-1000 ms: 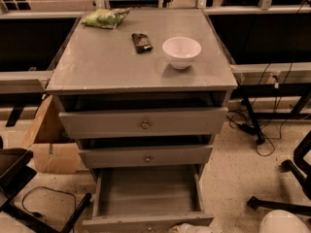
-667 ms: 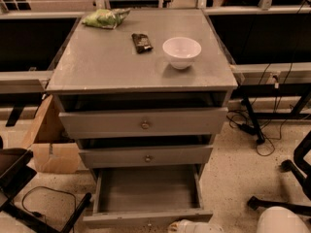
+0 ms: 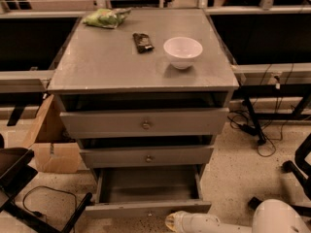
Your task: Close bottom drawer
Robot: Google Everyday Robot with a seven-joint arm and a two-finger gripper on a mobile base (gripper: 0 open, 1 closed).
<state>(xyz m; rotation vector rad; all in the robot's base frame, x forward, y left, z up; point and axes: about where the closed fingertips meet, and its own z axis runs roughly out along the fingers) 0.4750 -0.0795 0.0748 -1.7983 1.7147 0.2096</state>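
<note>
One gripper shows at the near edge of the scene, on the end of a white arm reaching in from the right. It is closed. It sits just in front of the bottom drawer, right of the front panel's centre. The drawer is pulled well out of the cabinet. A good close likely means pressing flat near the panel's middle and pushing straight towards the far side, so the drawer slides evenly without jamming.
</note>
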